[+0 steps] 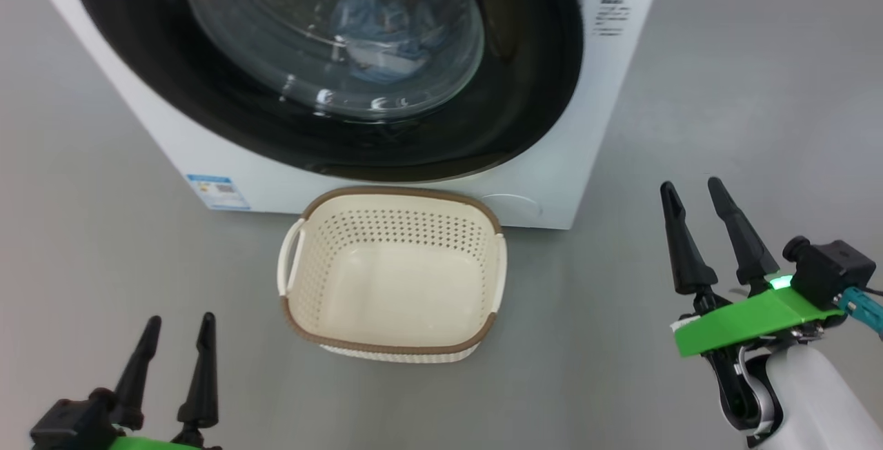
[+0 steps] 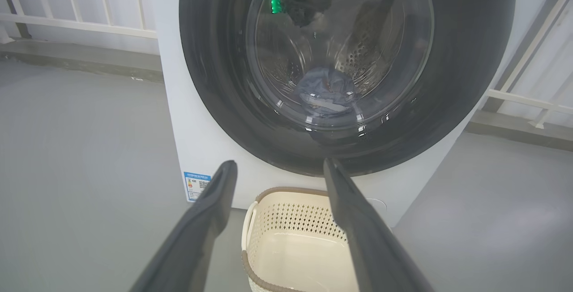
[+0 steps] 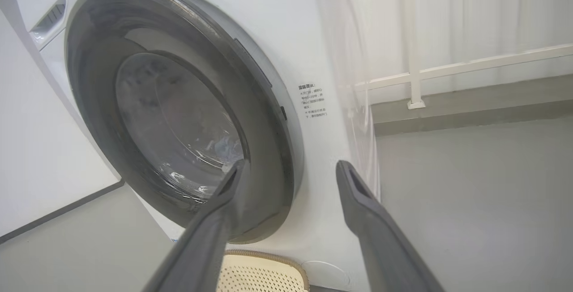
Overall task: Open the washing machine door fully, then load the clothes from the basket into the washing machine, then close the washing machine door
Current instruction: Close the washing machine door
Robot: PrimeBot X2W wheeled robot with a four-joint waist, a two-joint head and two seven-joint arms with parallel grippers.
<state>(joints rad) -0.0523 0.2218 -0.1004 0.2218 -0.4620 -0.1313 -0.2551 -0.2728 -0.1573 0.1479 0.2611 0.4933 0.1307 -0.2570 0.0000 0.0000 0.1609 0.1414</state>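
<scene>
Grey floor (image 1: pixel 103 263) runs under and around the white washing machine (image 1: pixel 538 181), with a pale wall and a white railing (image 3: pixel 470 66) behind it in the wrist views. On the machine's front, the door (image 1: pixel 524 91) sits flush against the body, its wide black rim ringing the bulging glass window. Through that glass the clothes (image 2: pixel 327 90) show as a bluish heap low in the steel drum. A small blue label (image 1: pixel 217 191) sits at the machine's lower front corner. Just in front of the machine, on the floor, stands the basket (image 1: pixel 397 192), upright, its cream bottom bare. The left gripper (image 1: pixel 180 321) hovers over the floor to the left of the basket, fingers spread apart and grasping nothing. The right gripper (image 1: pixel 690 186) hangs to the right of the basket, near the machine's right corner but apart from it, its two fingers likewise released, with only air between them
</scene>
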